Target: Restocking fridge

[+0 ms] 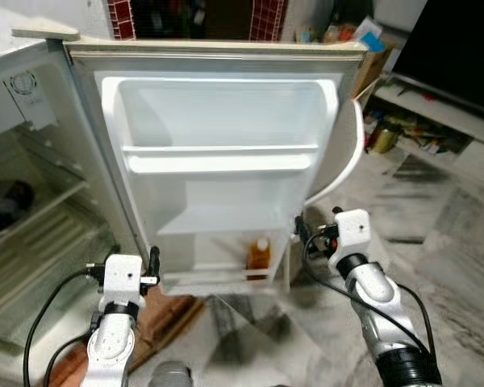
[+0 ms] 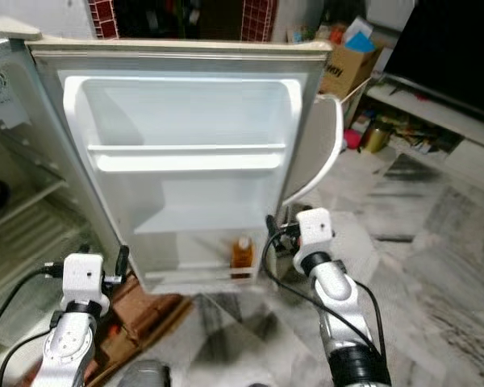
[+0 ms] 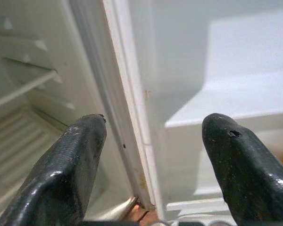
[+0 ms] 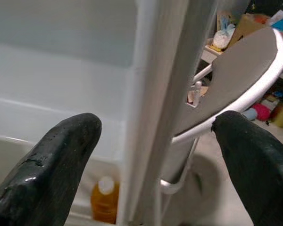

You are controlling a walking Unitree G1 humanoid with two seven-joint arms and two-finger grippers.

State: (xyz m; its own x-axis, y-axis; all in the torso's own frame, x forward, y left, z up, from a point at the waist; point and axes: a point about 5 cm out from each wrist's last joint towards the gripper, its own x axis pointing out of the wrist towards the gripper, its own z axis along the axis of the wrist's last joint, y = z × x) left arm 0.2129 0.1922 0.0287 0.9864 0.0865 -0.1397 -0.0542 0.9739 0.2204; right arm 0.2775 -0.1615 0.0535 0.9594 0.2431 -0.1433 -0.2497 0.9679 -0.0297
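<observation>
Both grippers raised — fingers apart

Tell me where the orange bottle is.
The orange bottle stands in the open fridge door's bottom shelf, toward its right end, just left of the right gripper.

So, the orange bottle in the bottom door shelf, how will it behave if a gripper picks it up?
The orange bottle looks small and nearly full, so probably fairly heavy for its size. It stands upright and narrow, so a sideways nudge may tip it, though the door shelf rail should catch it. Its smooth surface could be slippery between the fingers.
</observation>
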